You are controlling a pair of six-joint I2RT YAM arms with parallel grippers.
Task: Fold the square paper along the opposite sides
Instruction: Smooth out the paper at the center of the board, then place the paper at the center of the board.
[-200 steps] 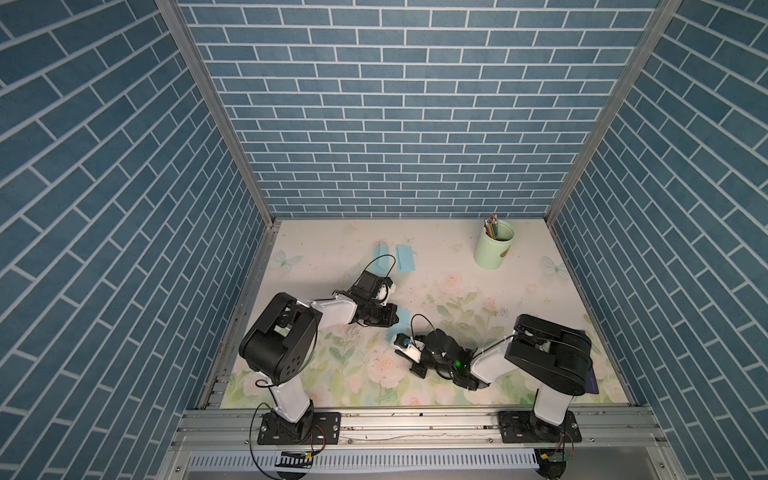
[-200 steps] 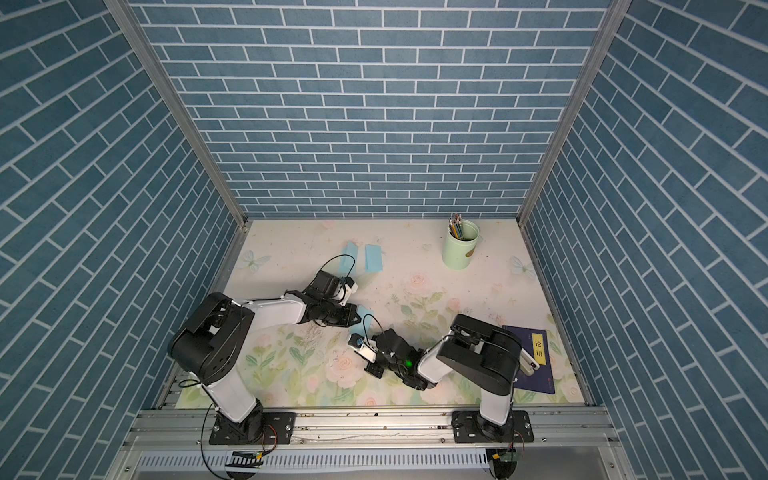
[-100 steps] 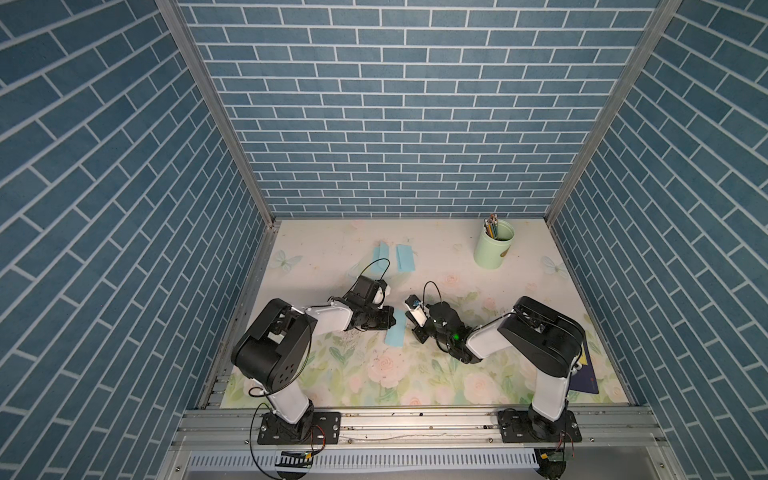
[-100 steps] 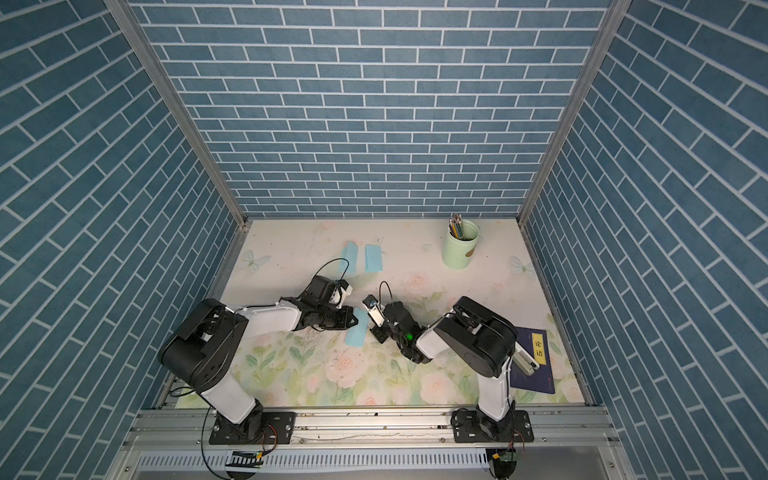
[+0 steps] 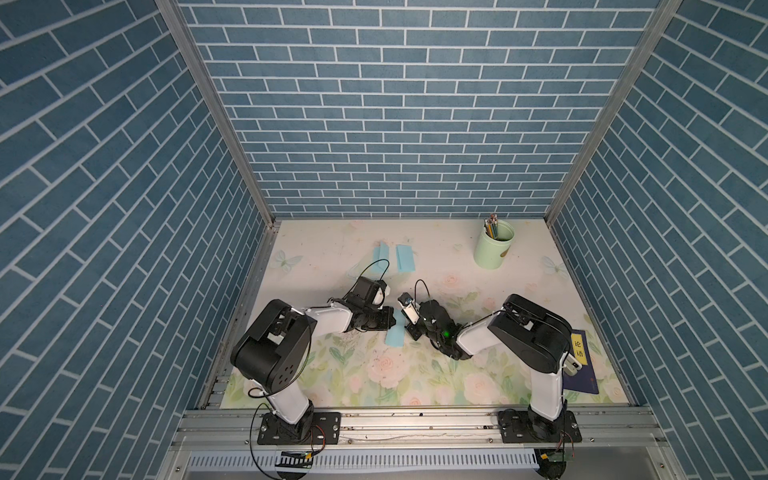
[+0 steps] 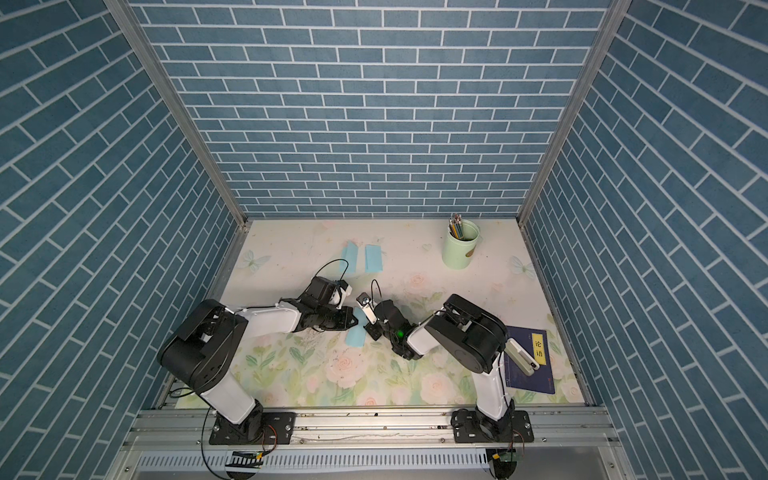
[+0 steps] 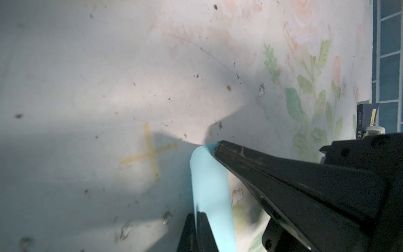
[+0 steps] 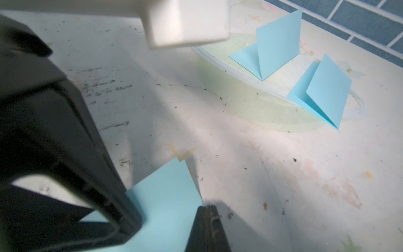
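The left pincer [image 7: 197,220] is clamped shut on one edge of the light blue paper [image 7: 209,185], which arches away from it, just above the desk [image 7: 109,87], to the right pincer [image 8: 207,216]. That one, equally shut, appears to press along the fold. This hold likely keeps one side folded over onto the other.

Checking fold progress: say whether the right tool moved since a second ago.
Yes. The right tool, pressing along the paper's fold, moved away from the front rail, toward the cup.
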